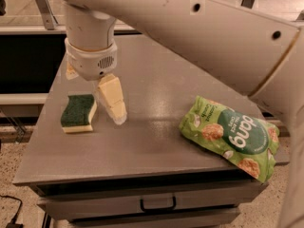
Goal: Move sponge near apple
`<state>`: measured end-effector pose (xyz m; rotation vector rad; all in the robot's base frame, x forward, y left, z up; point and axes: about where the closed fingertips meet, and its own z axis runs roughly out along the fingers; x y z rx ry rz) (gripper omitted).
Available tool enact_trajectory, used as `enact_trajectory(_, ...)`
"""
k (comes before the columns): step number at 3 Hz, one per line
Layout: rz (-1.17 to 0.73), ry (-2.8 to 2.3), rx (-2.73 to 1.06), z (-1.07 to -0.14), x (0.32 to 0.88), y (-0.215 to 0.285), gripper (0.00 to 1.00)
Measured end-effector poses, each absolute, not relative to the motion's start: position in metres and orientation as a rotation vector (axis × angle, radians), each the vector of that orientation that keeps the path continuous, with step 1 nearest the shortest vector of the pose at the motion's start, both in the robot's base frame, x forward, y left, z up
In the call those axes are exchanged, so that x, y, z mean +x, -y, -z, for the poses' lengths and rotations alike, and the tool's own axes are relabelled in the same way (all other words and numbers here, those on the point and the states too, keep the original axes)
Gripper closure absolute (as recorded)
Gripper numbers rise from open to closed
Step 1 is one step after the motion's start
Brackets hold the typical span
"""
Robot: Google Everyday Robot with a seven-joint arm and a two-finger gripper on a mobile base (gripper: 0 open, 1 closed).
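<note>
At the very front there is a drawer with a dark handle (157,204), under the edge of the grey surface (156,141).

On the right side of the surface, close to the front edge, lies a light green snack bag (232,137). It has pictures of round snacks on it. One corner of it hangs a little over the edge.

On the left side lies the sponge (78,113). It is flat on the surface, with its dark green side up and its pale yellow side underneath. Nothing is holding it.

Just beside the sponge, on its right, is the pincer (116,115). It is pale yellow and points down at a slant, with its tip low over the surface. It does not touch the sponge. The pincer is open.

Above the pincer is a round white wrist (91,56) with a small grille on it. A big white arm (204,37) goes from there up and across to the right.

Far behind the surface there is a low ledge (23,30) with a metal post.
</note>
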<state>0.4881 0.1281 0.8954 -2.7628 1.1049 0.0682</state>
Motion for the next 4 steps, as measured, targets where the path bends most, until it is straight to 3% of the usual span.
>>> enact_trajectory(4, -0.073, -0.607, -2.986, -0.859, 0.499, -0.176, 0.00)
